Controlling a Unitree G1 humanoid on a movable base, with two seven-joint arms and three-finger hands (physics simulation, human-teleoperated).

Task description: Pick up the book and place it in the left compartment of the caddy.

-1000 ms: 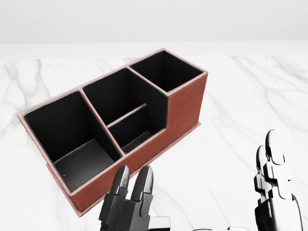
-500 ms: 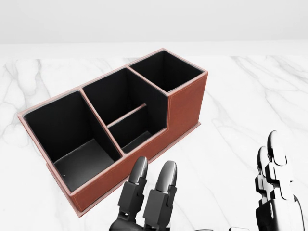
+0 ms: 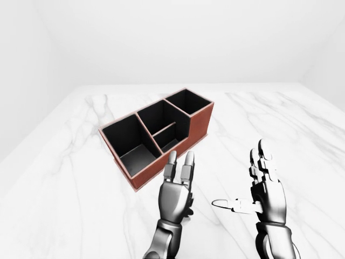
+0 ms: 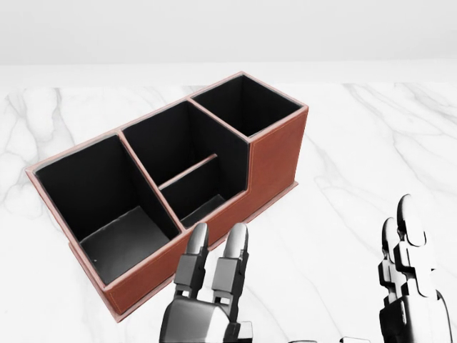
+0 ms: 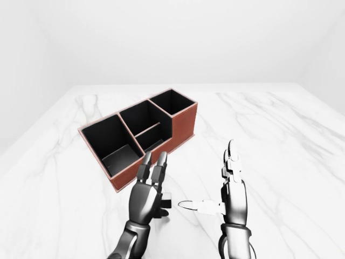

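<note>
Seemingly empty-handed, the robot's two hands hover above a white marble table [image 3: 64, 178] just below a brown caddy [image 3: 200, 122] in the left-eye view. That caddy sits at a slant, running from lower left to upper right, with black-lined compartments: a large one at the left end [image 4: 100, 207], a middle section split by a low divider [image 4: 187, 171], and a taller one at the right end [image 4: 246, 103]. All of them show only dark lining. On the left, the left hand [image 3: 175, 194] is raised with its back to the camera, two fingers [image 3: 187, 165] pointing up toward the caddy's near wall and standing close together; they are extended and close round nothing. In the head view its fingertips overlap the caddy's lower edge, though whether they touch it cannot be told. Off to the right, the right hand [image 3: 265, 189] stands upright and well apart from the caddy, its fingers straight and its thumb [image 3: 229, 205] stretched sideways toward the left hand; it too grips nothing. Between and beneath the hands lies marble, bare but for one small dark block. As for the book, it is that dark block, lying on the table just right of the left hand and partly hidden by it. Plain pale walls [image 3: 172, 38] rise beyond the table's far edge.
</note>
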